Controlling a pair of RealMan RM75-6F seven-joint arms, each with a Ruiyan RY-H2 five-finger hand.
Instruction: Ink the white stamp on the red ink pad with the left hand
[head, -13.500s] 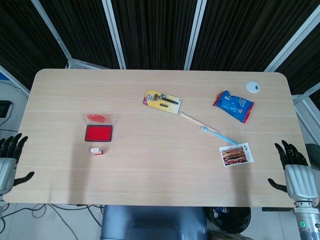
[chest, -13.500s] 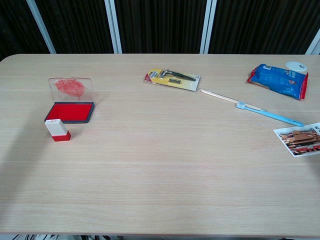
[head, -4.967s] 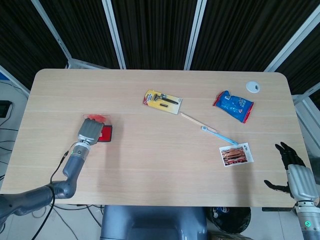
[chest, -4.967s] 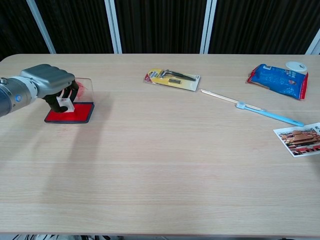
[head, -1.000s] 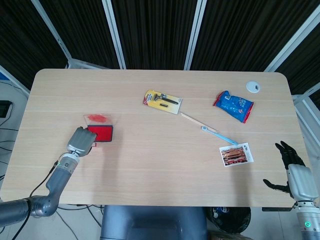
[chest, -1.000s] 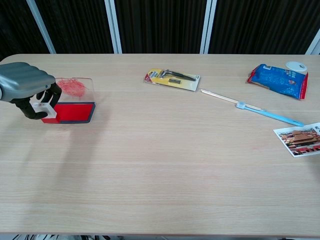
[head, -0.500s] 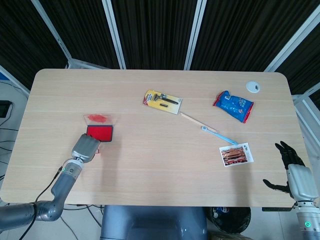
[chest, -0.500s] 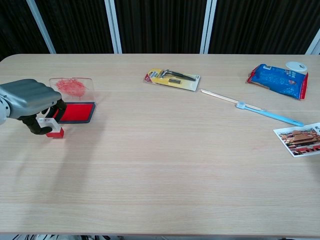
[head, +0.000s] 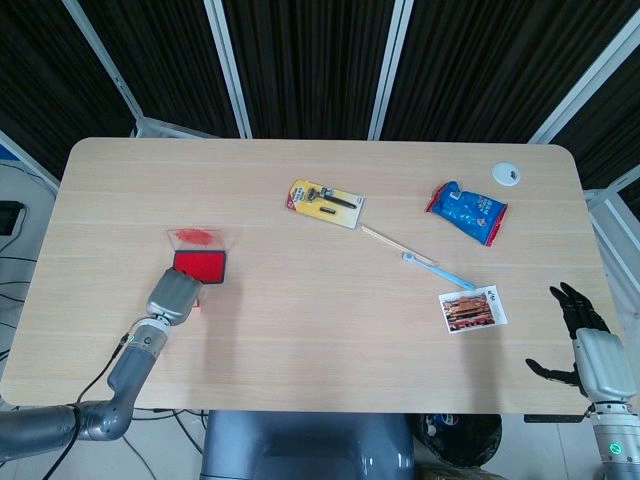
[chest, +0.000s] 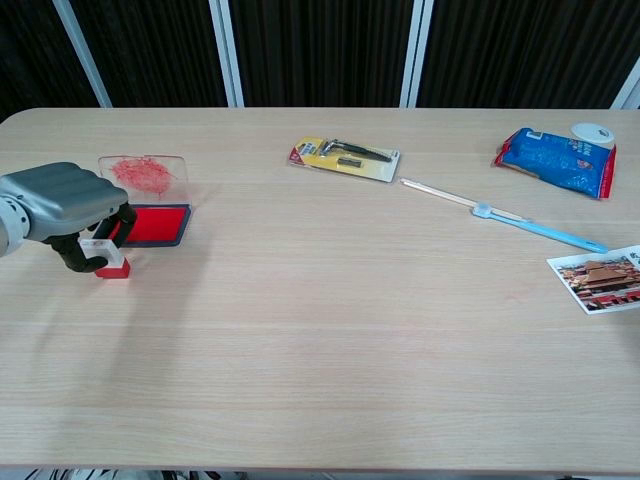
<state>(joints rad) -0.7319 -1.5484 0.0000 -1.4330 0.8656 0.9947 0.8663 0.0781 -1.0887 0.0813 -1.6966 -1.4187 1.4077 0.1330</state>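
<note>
My left hand (chest: 62, 205) (head: 174, 293) grips the white stamp (chest: 103, 251) just in front of the red ink pad (chest: 155, 224) (head: 199, 266). The stamp sits on its red base (chest: 113, 270), which rests on the table. In the head view the hand covers the stamp. The pad's clear lid (chest: 143, 171) stands open behind it, smeared with red ink. My right hand (head: 588, 345) hangs off the table's near right corner with fingers spread, holding nothing.
A razor pack (chest: 346, 156) lies at the centre back. A thin stick with a blue handle (chest: 501, 214) runs toward the right. A blue snack bag (chest: 555, 160), a white disc (chest: 594, 132) and a photo card (chest: 600, 276) are on the right side.
My left hand lifted the stamp off the ink pad and brought it toward the near edge, setting it down onto its red base in front of the pad. The right hand has stayed still.
</note>
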